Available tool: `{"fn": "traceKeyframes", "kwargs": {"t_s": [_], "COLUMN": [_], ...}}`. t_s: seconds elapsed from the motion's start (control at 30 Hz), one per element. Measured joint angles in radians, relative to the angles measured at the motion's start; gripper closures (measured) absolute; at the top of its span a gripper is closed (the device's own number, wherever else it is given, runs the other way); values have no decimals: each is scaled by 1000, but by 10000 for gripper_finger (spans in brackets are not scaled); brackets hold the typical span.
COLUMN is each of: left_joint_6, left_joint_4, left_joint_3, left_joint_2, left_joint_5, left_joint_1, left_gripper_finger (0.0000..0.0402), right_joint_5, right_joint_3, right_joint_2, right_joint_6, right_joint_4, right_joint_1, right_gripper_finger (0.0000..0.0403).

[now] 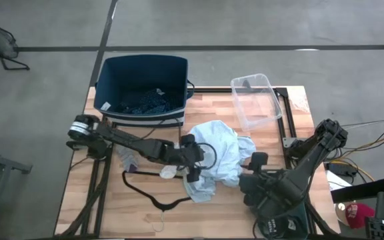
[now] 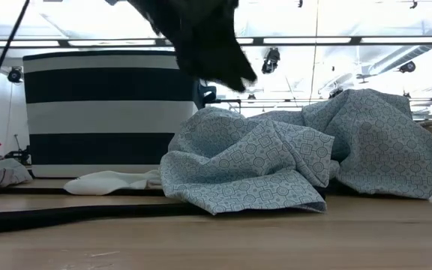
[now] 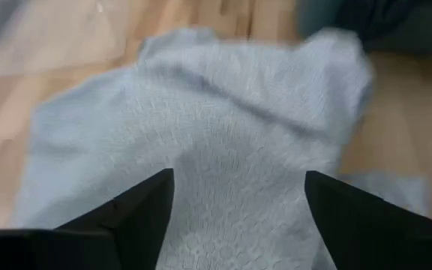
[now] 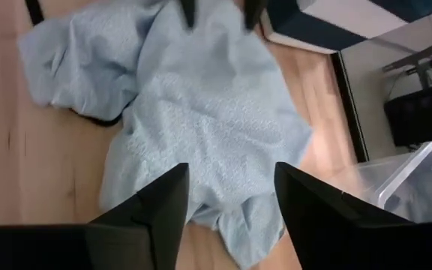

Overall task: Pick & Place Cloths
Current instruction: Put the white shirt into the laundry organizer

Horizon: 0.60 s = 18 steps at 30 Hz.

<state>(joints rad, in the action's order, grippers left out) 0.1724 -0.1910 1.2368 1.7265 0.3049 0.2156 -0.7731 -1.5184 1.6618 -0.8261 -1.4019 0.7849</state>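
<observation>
The large pale-blue shirt (image 1: 219, 157) lies crumpled on the table's middle and also shows in the low view (image 2: 306, 150). My left gripper (image 1: 199, 160) hangs open just above the shirt's left part (image 3: 231, 135), its fingers apart over the cloth. My right gripper (image 1: 249, 177) is open at the shirt's near right side and looks across it (image 4: 201, 112). A small white piece (image 1: 169, 172) and a maroon piece (image 1: 129, 160) lie on the table left of the shirt. A navy white-dotted piece (image 1: 145, 101) lies in the bin. A dark teal piece lies at the table's near right, under my right arm.
The navy striped fabric bin (image 1: 142, 83) stands at the far left and fills the back of the low view (image 2: 103, 112). A clear plastic tub (image 1: 257, 100) sits at the far right. A black wire hanger (image 1: 152, 193) lies on the near left of the table.
</observation>
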Motion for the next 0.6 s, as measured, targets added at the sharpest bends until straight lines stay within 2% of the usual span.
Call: {"fn": "traceKeyframes", "kwargs": {"t_s": [0.17, 0.4, 0.6], "left_joint_6": [-40, -67, -54], "left_joint_4": [5, 6, 6], "left_joint_3": [37, 92, 116], "left_joint_2": [94, 196, 275], "left_joint_5": [18, 21, -9], "left_joint_1": [-12, -32, -58], "left_gripper_finger": [75, 71, 75], "right_joint_5": [-13, -15, -42], "right_joint_3": [0, 1, 2], "right_joint_2": [-23, -65, -72], "right_joint_6": [0, -1, 2], "right_joint_4": [2, 11, 20], "right_joint_1": [-7, -7, -6], "right_gripper_finger": [265, 382, 393]}}
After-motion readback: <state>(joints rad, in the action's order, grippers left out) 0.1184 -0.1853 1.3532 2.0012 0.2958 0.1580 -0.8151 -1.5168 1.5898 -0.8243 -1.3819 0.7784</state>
